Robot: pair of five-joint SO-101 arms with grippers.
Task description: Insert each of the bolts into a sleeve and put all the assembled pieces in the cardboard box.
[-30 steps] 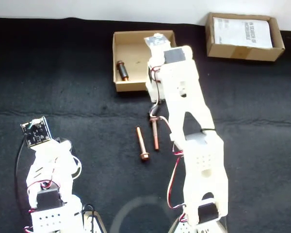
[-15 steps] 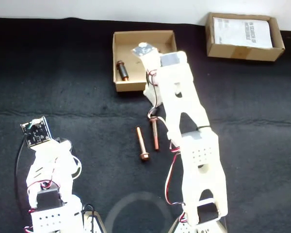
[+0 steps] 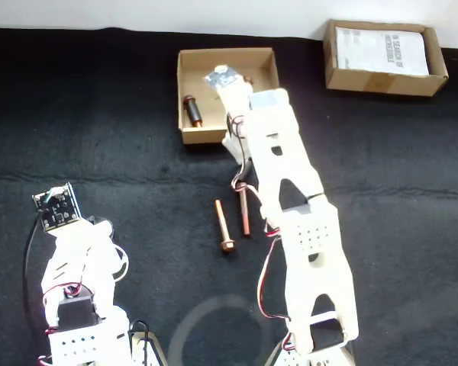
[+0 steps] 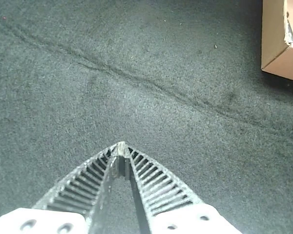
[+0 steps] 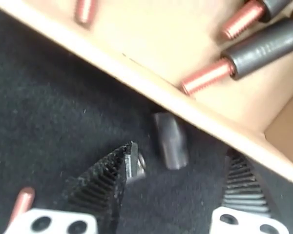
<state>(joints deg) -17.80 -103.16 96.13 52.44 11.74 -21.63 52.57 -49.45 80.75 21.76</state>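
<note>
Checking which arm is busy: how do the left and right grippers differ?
The left gripper is shut; the right gripper is open. The left gripper hangs over bare mat; the right gripper is by the cardboard box, a loose sleeve on the mat between its jaws. Both have ribbed black jaws.

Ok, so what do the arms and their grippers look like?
The left arm and right arm are white plastic shells with cut-outs, trailing red, black and white wires. The left gripper and right gripper have black ribbed, tapering fingers.
</note>
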